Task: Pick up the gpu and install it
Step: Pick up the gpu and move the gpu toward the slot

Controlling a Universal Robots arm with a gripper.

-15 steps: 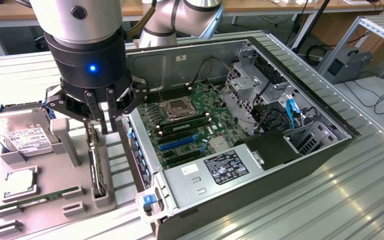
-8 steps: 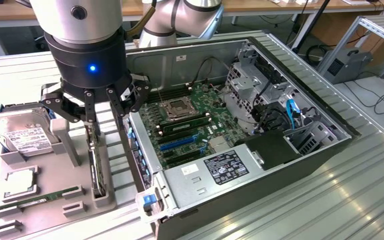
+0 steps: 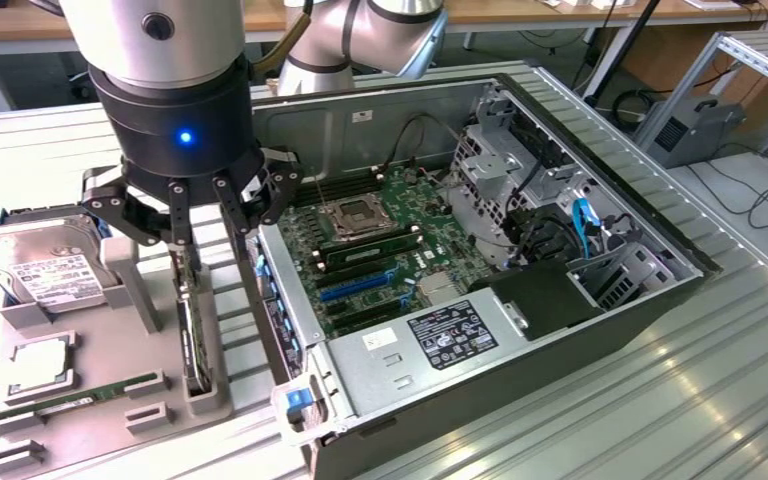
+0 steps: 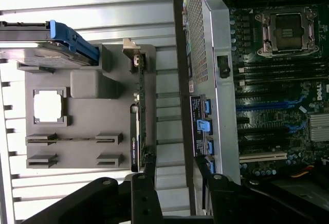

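Black fingers (image 4: 146, 198) wide apart by the gpu (image 4: 140, 100) upright in its grey tray (image 4: 87, 111), edge-on in the wrist view.

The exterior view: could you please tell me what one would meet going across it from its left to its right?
hard drive → gpu → CPU socket → blue cable

The arm (image 3: 157, 70) points down, its end effector (image 3: 211, 250) spread wide

The dark, thin gpu (image 3: 193, 345) stands on edge in the grey holder (image 3: 91, 400).
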